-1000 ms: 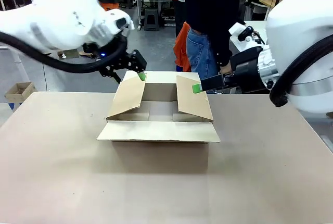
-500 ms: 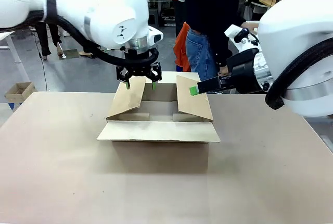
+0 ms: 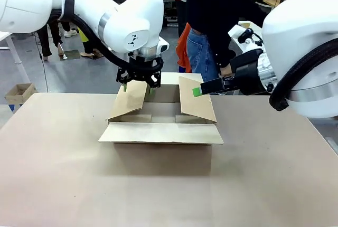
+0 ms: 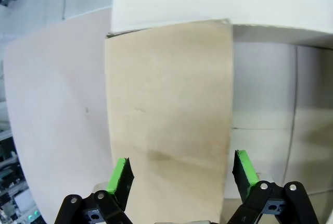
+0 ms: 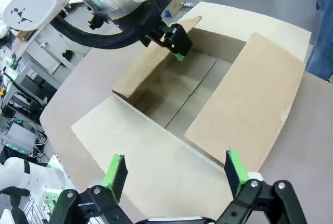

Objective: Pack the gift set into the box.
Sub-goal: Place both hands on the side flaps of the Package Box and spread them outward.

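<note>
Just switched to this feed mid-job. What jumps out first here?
The big cardboard box sits in the middle of the table, its flaps open and only bare cardboard showing inside. Both arms are at it: the left gripper hangs open at the top edge of the left flap, and the right gripper is open by the right flap. A person stands just beyond the box at the far side.

Front camera looks across table (image 3: 53, 174); both wrist cameras overlook the box (image 3: 163, 132).
</note>
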Robot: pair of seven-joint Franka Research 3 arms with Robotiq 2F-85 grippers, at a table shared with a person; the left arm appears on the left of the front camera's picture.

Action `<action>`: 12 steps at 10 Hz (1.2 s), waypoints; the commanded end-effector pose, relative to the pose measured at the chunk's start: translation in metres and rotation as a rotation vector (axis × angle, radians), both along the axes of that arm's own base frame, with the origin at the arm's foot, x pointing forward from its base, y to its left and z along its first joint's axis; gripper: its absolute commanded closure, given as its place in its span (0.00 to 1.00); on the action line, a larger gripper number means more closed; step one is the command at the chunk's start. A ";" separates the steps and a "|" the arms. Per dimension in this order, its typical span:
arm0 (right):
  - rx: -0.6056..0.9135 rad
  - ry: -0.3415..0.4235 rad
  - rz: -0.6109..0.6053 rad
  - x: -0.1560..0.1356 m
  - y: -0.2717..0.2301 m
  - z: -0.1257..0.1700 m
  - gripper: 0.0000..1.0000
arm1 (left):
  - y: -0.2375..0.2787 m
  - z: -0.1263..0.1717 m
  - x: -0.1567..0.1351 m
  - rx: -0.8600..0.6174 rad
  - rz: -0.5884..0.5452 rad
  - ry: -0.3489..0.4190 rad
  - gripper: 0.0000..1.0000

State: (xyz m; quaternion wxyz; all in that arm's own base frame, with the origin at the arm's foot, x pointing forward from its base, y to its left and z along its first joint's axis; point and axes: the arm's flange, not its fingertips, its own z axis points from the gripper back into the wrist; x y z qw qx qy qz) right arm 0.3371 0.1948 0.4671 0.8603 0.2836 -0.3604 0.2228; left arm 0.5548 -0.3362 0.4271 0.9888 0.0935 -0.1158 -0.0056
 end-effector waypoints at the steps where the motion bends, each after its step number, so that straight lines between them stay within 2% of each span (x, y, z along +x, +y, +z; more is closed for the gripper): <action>1: -0.003 0.011 -0.025 0.000 0.001 0.005 0.00 | 0.002 -0.002 -0.006 0.062 0.012 -0.036 0.00; 4: -0.003 0.011 -0.025 0.000 0.001 0.005 0.00 | 0.013 0.000 -0.017 0.070 0.009 -0.056 0.00; 6: -0.003 0.011 -0.025 0.000 0.001 0.005 0.00 | 0.033 0.013 -0.029 0.097 0.045 -0.093 0.00; 9: -0.003 0.011 -0.025 0.000 0.001 0.005 0.00 | 0.058 0.034 -0.040 0.066 0.075 -0.126 0.00; 12: -0.003 0.011 -0.025 0.000 0.001 0.005 0.00 | 0.111 0.046 -0.044 -0.044 0.128 -0.110 0.00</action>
